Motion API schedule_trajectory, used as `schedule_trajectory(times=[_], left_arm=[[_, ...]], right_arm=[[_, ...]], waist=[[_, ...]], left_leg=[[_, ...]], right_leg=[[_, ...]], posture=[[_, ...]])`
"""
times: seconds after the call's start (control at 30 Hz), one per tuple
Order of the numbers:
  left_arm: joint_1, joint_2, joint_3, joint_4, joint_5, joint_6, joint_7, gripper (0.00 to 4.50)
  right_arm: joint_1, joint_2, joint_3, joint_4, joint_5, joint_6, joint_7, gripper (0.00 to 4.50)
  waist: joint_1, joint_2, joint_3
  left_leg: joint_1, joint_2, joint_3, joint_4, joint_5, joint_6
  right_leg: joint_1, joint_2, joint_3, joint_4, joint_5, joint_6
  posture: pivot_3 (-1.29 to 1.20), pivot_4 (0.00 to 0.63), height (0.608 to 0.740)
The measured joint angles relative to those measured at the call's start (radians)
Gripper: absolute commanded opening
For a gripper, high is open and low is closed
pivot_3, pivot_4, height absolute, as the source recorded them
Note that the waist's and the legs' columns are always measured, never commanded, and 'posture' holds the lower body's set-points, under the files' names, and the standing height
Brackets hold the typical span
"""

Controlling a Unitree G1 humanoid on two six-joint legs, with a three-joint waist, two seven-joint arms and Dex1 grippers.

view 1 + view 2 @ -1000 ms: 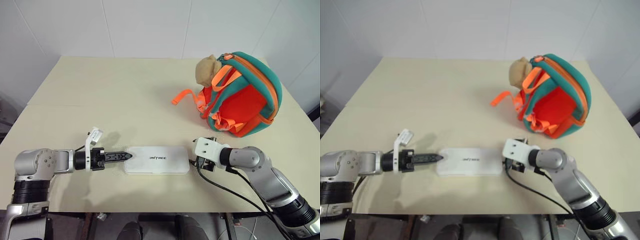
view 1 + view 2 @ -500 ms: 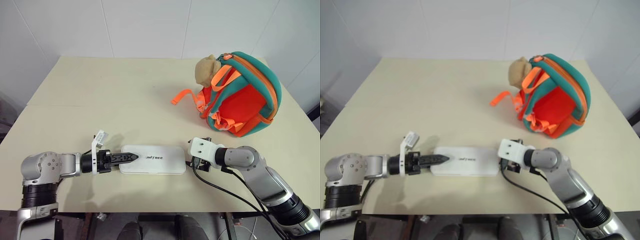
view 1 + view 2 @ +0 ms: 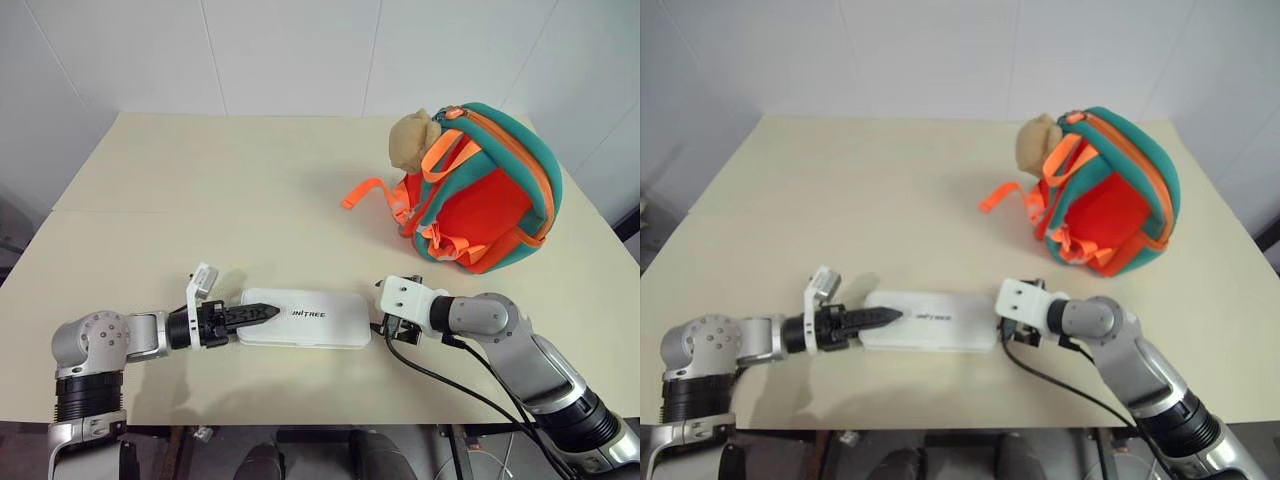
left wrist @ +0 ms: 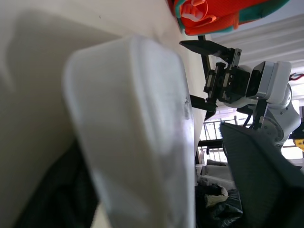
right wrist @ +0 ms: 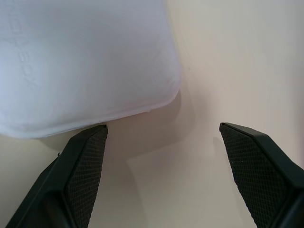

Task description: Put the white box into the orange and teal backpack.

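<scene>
— Where is the white box [image 3: 305, 319]?

— Flat on the cream table [image 3: 200, 190], lying lengthwise between the two grippers. The left gripper [image 3: 262, 313] reaches over its near end; whether its fingers are pinching it I cannot tell.

— And the other side?

— The right gripper [image 5: 161, 156] sits just off the box's far end, fingers spread wide, not gripping.

— The bag?

— The orange and teal backpack [image 3: 480, 190] stands well beyond the right gripper, plush toy [image 3: 412, 140] on top.
</scene>
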Motion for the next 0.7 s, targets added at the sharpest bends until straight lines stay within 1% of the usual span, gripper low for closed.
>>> schedule_trajectory(times=[0.13,0.17,0.33,0.43,0.53,0.6,0.7], left_arm=[[-0.026,0.014,-0.007,0.032,-0.009,-0.008,-0.039,1.52],[-0.038,0.027,-0.021,0.038,-0.017,-0.011,-0.059,1.37],[-0.069,0.075,-0.083,0.068,-0.016,-0.04,-0.114,1.32],[-0.082,0.081,-0.102,0.076,-0.018,-0.047,-0.13,1.32],[-0.106,0.071,-0.101,0.093,-0.019,-0.031,-0.114,1.32],[-0.133,0.06,-0.08,0.129,-0.019,-0.019,-0.089,1.32],[-0.188,0.037,0.01,0.197,-0.02,0.0,-0.038,1.32]], right_arm=[[0.001,-0.002,0.0,0.0,0.0,0.0,0.0,4.5],[0.001,-0.003,0.0,0.0,0.0,0.0,0.0,4.5],[0.004,-0.004,-0.004,0.0,0.002,-0.003,0.0,4.5],[0.008,-0.004,-0.011,0.0,0.006,-0.002,-0.001,4.5],[0.021,-0.002,-0.053,-0.001,0.027,0.031,-0.011,4.5],[0.024,0.007,-0.096,-0.006,0.052,0.061,-0.021,4.5],[0.038,0.037,-0.201,-0.05,0.114,0.127,-0.041,4.5]], waist=[[0.001,0.0,0.0],[0.001,0.0,0.0],[0.0,0.0,0.0],[0.001,0.0,0.0],[0.002,0.0,0.0],[0.003,0.0,0.0],[0.003,0.0,0.0]], left_leg=[[0.0,0.0,0.0,0.0,0.0,0.0],[0.0,0.0,-0.001,0.0,0.0,0.0],[0.0,0.0,-0.001,0.0,0.0,0.0],[-0.001,0.0,0.0,0.0,0.0,0.0],[-0.002,0.0,-0.001,0.0,0.0,0.0],[-0.002,0.0,-0.002,0.0,0.0,0.0],[-0.003,0.0,-0.003,0.0,0.0,0.0]], right_leg=[[0.0,0.0,0.0,0.0,0.0,0.0],[0.0,0.0,-0.001,0.0,0.0,0.0],[0.0,0.0,-0.001,0.0,0.0,0.0],[0.0,0.0,0.0,-0.001,0.0,0.0],[0.0,0.0,-0.001,-0.001,0.0,0.0],[0.0,0.0,-0.001,-0.001,0.0,0.0],[-0.001,0.0,-0.002,0.0,0.0,0.0]], posture=[[0.0,0.15,0.74],[0.0,0.15,0.74],[0.0,0.15,0.74],[0.0,0.15,0.74],[0.0,0.15,0.74],[0.0,0.15,0.74],[0.0,0.15,0.74]])
